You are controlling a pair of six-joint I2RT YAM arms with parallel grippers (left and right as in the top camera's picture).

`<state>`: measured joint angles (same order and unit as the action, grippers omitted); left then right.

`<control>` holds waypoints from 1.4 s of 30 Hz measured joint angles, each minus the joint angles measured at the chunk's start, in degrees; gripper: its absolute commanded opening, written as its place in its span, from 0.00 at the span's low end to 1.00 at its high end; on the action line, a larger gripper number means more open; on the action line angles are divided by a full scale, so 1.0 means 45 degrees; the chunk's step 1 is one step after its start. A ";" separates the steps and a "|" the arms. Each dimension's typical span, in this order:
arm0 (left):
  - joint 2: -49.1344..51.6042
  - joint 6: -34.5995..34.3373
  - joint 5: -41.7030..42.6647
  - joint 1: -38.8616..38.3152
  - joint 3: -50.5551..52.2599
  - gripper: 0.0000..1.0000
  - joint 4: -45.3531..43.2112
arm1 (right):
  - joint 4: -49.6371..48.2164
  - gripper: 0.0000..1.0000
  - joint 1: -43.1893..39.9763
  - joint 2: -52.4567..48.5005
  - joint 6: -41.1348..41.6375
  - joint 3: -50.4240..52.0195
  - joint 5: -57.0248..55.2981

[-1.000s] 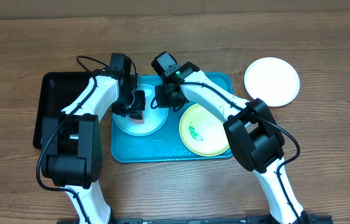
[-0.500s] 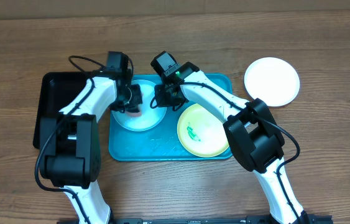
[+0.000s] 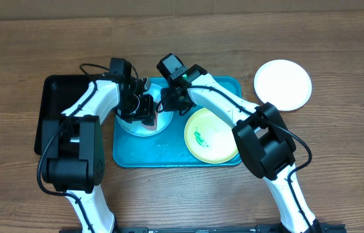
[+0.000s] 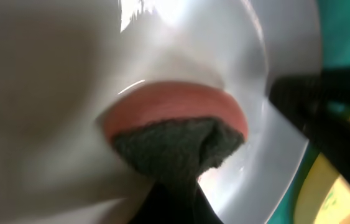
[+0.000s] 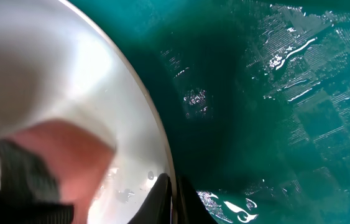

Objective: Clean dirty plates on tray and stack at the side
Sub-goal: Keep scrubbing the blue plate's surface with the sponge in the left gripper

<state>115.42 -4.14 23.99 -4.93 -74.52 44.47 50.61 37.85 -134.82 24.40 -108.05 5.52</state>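
Left fingers (image 3: pixel 141 107) are clenched on a pink sponge (image 4: pixel 181 109) with a dark scrub face, pressing it into the light cyan plate (image 3: pixel 130 125) that lies directly beneath them on the turquoise tray (image 3: pixel 162 154). Right fingers (image 3: pixel 171 101), just beside the left pair, are pinched tight on that plate's rim. A yellow-green plate (image 3: pixel 215 129) with a teal smear (image 3: pixel 201 137) sits on the tray near the right fingers, on their outer side. A white plate (image 3: pixel 282 85) lies on the worktop (image 3: pixel 337 162), well apart to their right. A black tray (image 3: pixel 51 110) lies to the left of the left fingers.
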 measured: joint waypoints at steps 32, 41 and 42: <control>-0.0010 -0.3657 -0.3298 -0.1083 -0.0534 0.04 -0.0083 | 0.0102 0.04 0.0005 0.0000 -0.0010 0.0000 0.0019; -0.0097 -0.3623 -0.7873 -0.1088 -0.0602 0.04 0.1943 | 0.0117 0.04 0.0078 0.0005 -0.0058 0.0000 0.0102; -0.0087 -0.3643 -0.8111 -0.1005 -0.0602 0.04 0.1928 | 0.0107 0.04 0.0078 0.0010 -0.0058 0.0000 0.0097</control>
<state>115.02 -20.53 -12.51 -9.45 -77.23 53.15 51.09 38.20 -134.78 24.14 -108.05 5.96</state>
